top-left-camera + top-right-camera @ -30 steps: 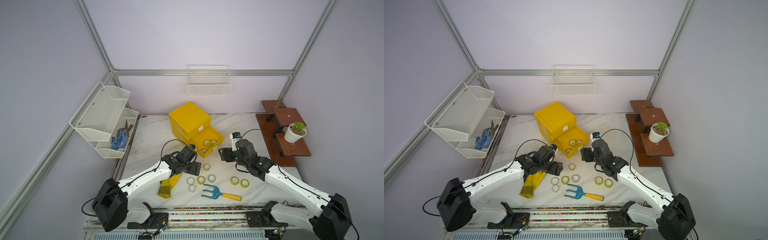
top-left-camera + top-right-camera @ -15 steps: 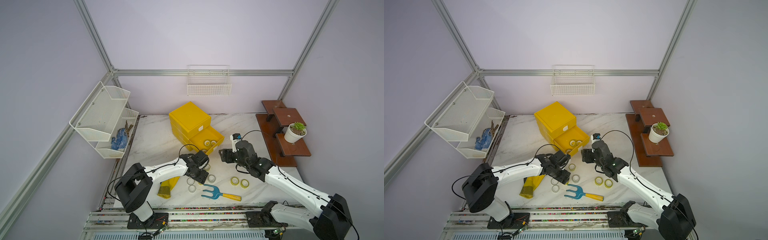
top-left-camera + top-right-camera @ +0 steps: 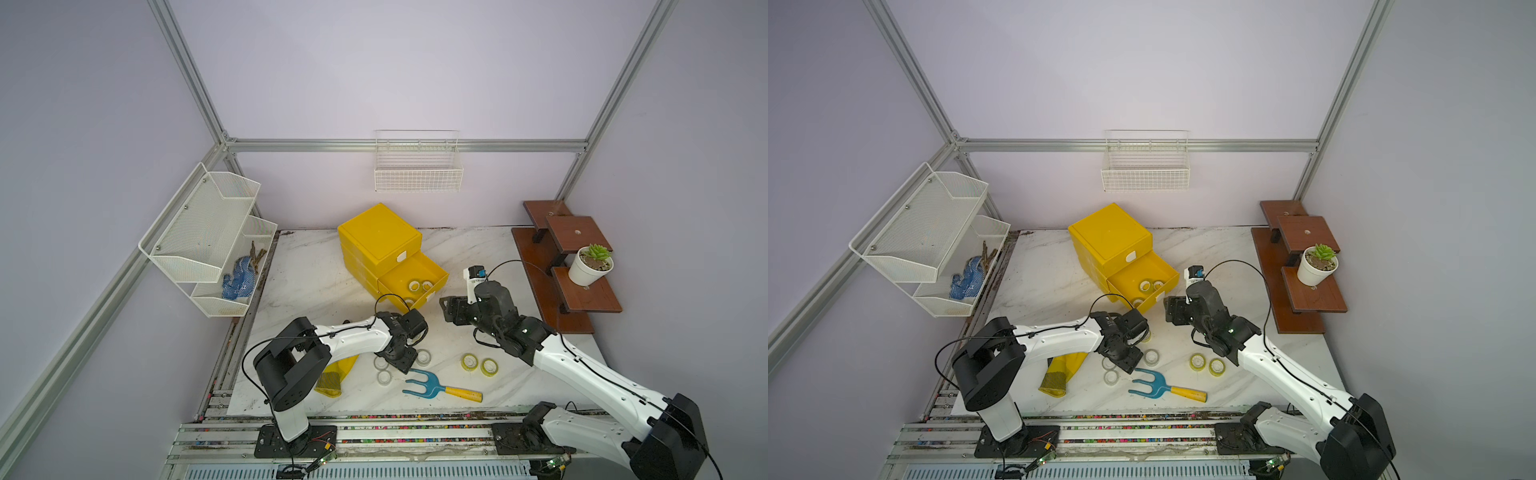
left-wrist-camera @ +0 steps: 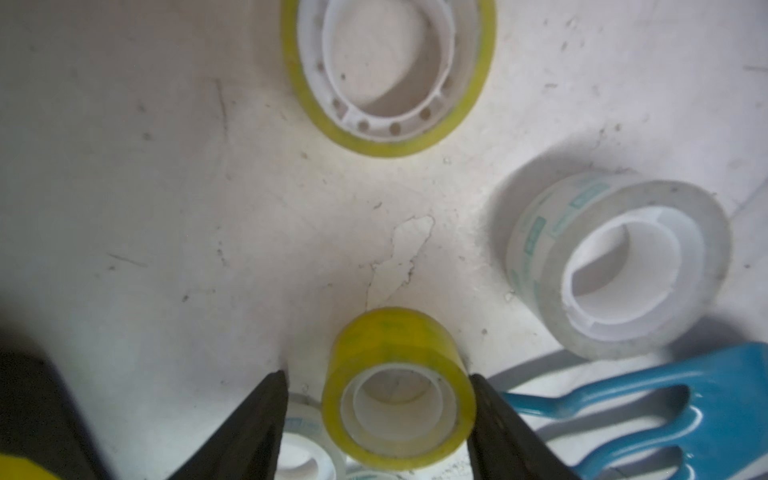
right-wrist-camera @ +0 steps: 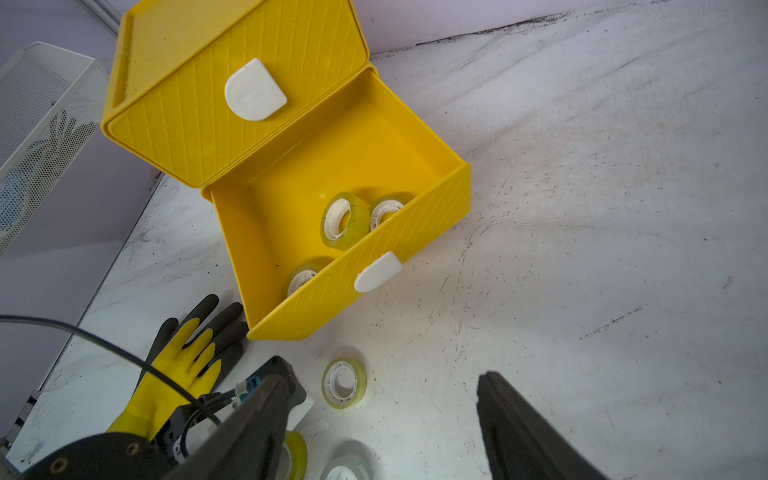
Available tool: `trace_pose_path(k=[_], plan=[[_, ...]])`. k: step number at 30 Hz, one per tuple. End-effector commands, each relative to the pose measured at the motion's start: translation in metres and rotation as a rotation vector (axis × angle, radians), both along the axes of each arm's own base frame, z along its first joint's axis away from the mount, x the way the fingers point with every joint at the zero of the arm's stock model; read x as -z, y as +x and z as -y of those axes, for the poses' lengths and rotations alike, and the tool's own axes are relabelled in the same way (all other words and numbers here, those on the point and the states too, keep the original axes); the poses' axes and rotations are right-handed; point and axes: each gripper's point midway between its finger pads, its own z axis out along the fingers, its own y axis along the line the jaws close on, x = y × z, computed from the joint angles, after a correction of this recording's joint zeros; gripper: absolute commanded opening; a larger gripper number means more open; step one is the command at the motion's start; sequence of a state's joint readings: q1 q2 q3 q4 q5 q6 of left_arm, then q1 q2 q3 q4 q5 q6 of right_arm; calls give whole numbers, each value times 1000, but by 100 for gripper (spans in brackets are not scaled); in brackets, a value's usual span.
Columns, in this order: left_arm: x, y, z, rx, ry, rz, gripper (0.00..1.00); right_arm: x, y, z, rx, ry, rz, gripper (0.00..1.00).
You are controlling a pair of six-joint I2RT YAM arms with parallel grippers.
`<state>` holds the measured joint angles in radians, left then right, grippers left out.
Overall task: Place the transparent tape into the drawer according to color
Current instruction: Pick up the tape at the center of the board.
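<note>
Left pincer straddles yellow tape roll on counter, not yet clamped; right pincer spread, empty.

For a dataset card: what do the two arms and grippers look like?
Both the left arm and right arm: white shells, black joints, thin black cable looping above the wrist. Black left gripper and right gripper, tapered dark jaws.

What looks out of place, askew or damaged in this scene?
Two things. The yellow plastic drawer cabinet sits turned at an angle to the white marble tabletop's edges, one drawer pulled open. In the left wrist view, the tabletop surface shows a chipped, flaking patch near the yellow-tinted tape roll. Also dark grit speckles the surface.
</note>
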<state>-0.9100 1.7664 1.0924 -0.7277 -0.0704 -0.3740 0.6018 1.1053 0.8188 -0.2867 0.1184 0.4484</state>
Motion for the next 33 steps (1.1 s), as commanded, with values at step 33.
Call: trace_pose_path(k=[33], plan=[[-231,74,-10,-99,-226,510,47,-5,1,12,56,20,19,77]])
